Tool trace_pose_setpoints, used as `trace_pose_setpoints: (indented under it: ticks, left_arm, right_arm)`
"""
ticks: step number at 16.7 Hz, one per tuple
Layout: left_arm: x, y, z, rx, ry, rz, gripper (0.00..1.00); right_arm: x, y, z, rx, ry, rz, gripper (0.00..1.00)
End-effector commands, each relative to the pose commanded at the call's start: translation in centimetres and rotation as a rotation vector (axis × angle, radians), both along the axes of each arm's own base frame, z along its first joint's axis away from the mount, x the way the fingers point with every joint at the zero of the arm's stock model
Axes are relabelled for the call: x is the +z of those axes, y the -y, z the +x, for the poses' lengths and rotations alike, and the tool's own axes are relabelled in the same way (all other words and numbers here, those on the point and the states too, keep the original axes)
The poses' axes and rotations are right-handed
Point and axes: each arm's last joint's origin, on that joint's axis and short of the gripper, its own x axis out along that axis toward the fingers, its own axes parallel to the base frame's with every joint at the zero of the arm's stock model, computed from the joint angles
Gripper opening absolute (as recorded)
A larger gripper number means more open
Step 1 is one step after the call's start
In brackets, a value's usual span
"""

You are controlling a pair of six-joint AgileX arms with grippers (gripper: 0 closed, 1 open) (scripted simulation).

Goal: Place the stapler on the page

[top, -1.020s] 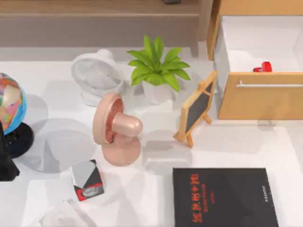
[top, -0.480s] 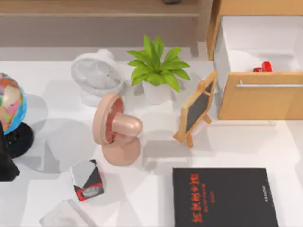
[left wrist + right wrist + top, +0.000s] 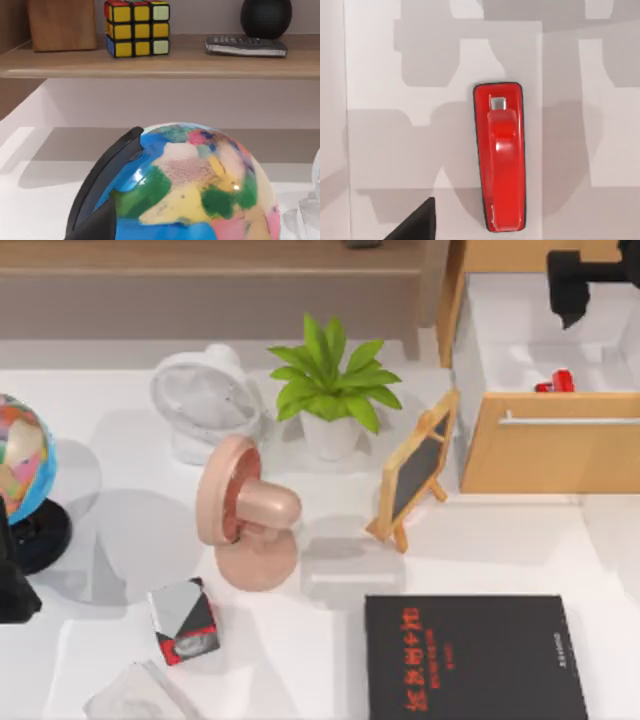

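Open drawer (image 3: 545, 345) leaves clear room above the stapler (image 3: 500, 155).

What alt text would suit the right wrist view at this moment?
A bright red stapler with dark trim lies flat on the white drawer floor, seen from straight above. Soft grey shadows fall across the floor around it, and a dark tip of the right gripper pokes in at one edge.

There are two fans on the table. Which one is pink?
The pink fan is the one nearer the black page, standing in front of the white fan, which sits farther back beside the potted plant.
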Motion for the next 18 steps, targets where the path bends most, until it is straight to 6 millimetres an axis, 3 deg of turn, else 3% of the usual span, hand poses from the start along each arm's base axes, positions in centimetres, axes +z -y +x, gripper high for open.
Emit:
trace_pose_setpoints:
  ticks: [3,6,18]
  left_arm:
    - [0.0,0.0,0.0,0.000,0.000,0.000,1.00]
    - [0.0,0.0,0.0,0.000,0.000,0.000,1.00]
    - [0.0,0.0,0.0,0.000,0.000,0.000,1.00]
  right_arm:
    - [-4.0,-1.2,2.1,0.010,-0.142,-0.009,1.00]
    - [-6.2,-1.6,2.9,0.012,-0.225,-0.002,1.00]
    - [-6.6,-1.5,2.8,0.070,-0.240,-0.009,1.00]
